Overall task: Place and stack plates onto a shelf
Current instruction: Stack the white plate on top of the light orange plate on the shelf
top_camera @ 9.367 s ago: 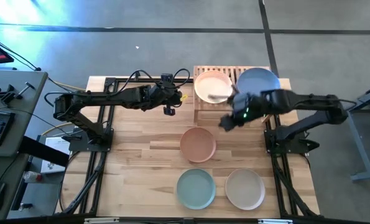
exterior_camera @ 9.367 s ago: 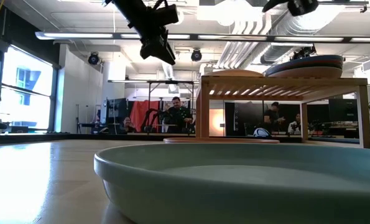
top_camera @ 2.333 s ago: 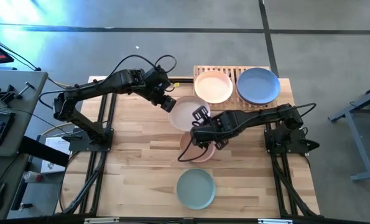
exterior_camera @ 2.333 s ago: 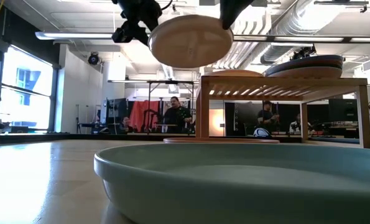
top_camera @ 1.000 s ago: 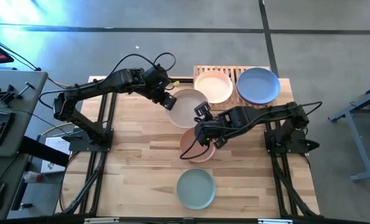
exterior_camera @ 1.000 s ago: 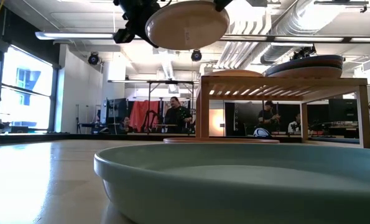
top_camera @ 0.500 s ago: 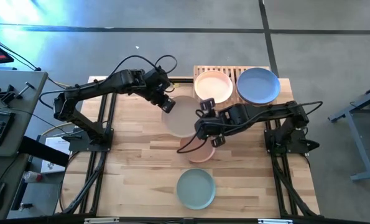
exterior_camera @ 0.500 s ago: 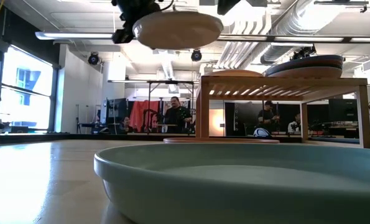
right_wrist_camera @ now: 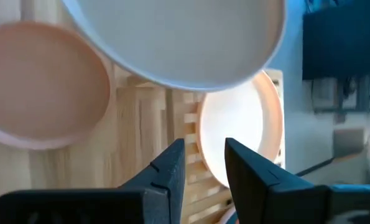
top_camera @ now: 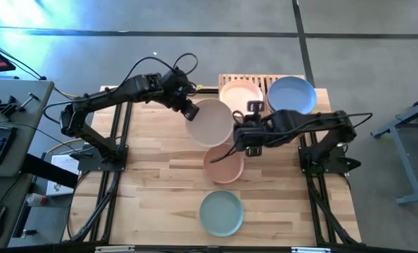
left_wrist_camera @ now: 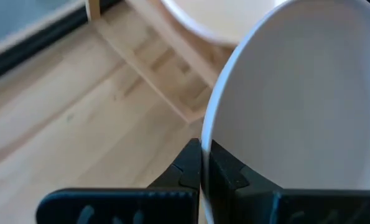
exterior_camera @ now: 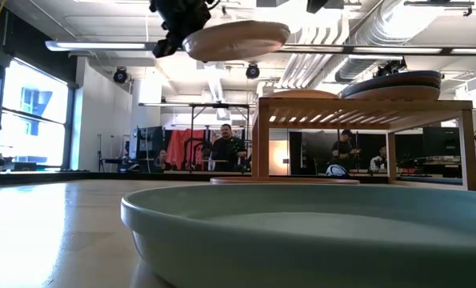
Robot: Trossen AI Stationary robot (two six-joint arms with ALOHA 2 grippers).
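Observation:
A beige plate (top_camera: 210,121) hangs in the air, just left of the shelf (top_camera: 226,79), and my left gripper (top_camera: 190,111) is shut on it. The low view shows this plate (exterior_camera: 236,38) almost level, high over the table. My right gripper (right_wrist_camera: 204,165) stands open just off the plate's right edge, with nothing between its fingers. On the wooden shelf (exterior_camera: 366,104) lie a pale pink plate (top_camera: 240,95) and a light blue plate (top_camera: 291,96). A salmon plate (top_camera: 224,163) and a mint plate (top_camera: 220,213) rest flat on the tabletop. My left gripper pinches the beige plate's rim (left_wrist_camera: 204,146) at its left edge, one finger above the rim and one below. The fingers come from the table's left, slanting down. The plate is lifted clear of the table, nearly level.
The mint plate (exterior_camera: 302,232) fills the near foreground of the low view. The salmon plate (right_wrist_camera: 41,81) lies below the held plate, near the shelf's front. Bare wooden tabletop (top_camera: 159,183) spreads on the left. People sit in the room beyond the table.
My right gripper has rolled, still part open, just off the beige plate's right edge. The plate, held only by my left gripper, has tipped from slanted to nearly level and shifted a little toward the shelf.

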